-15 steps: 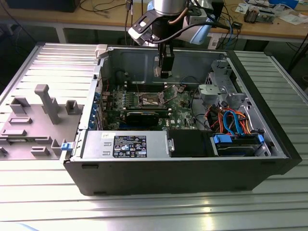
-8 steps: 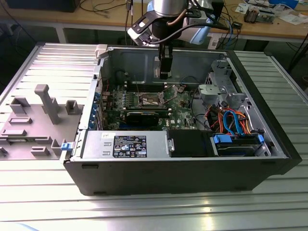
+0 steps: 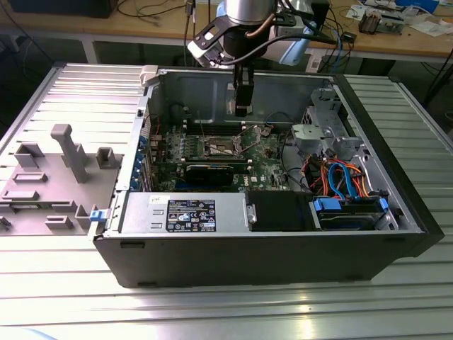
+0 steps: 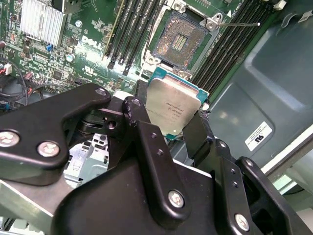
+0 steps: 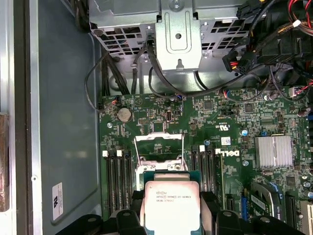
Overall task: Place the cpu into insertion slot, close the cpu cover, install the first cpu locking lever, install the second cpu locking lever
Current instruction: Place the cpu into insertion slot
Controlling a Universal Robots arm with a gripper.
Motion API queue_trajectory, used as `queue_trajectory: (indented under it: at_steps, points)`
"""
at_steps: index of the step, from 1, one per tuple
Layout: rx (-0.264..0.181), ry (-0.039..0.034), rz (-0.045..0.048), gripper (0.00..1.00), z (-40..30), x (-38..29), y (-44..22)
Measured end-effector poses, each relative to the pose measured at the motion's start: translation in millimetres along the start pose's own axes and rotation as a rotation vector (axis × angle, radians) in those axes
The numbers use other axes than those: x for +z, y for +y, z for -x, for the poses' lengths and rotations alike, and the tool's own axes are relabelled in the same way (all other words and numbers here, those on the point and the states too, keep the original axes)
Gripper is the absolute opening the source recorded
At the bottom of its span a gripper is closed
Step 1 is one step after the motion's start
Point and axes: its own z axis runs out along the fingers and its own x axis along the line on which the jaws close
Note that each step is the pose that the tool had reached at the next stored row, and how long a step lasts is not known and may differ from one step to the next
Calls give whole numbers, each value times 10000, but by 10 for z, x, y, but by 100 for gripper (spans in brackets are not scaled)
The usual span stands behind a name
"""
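Evidently the arm is carrying the part in for seating. The two black fingers [image 4: 197,131] are pinching the small, flat, square silver-grey cpu [image 4: 173,105] by two opposite edges, spread just as wide as the chip and no wider, so its underside is hanging free for the socket. In the exterior view the fingers are hanging in the upper centre of the frame, inside the open black computer case [image 3: 233,258] that is lying on the ribbed metal surface [image 3: 212,312]. The cpu is hovering apart from the square, silver-rimmed, dark-centred insertion slot [image 4: 180,38] on the green motherboard [image 4: 93,44], not touching it. The slot is lying bare. In the first wrist view the thin silver frame-shaped cpu cover [image 5: 159,138] appears to be standing raised, leaving the way in clear.
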Motion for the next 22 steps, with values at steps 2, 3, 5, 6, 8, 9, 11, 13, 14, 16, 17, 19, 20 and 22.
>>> queue_trajectory:
  at_steps: [2, 3, 5, 6, 8, 9, 11, 13, 14, 16, 17, 19, 20, 22]
  points:
    - [1, 2, -1, 54, -9, 23, -2]
    - [-52, 8, -4, 54, -10, 57, -7]
    - [-340, 26, -11, 54, -9, 109, -19]
    - [-397, 29, -13, 54, -9, 126, -24]
    - [-429, 27, -17, 54, -11, 150, -35]
    - [-429, 29, -17, 54, -11, 151, -35]
    - [-429, 32, -16, 54, -11, 151, -35]
    - [-428, 33, -15, 54, -11, 152, -35]
    - [-428, 33, -16, 54, -11, 151, -35]
    - [-428, 36, -14, 54, -11, 152, -35]
    - [-427, 35, -10, 54, -11, 152, -37]
    - [-428, 35, 5, 54, -10, 153, -45]
    - [-429, 36, 31, 54, -8, 157, -65]
    - [-431, 39, 93, 54, -7, 167, -101]
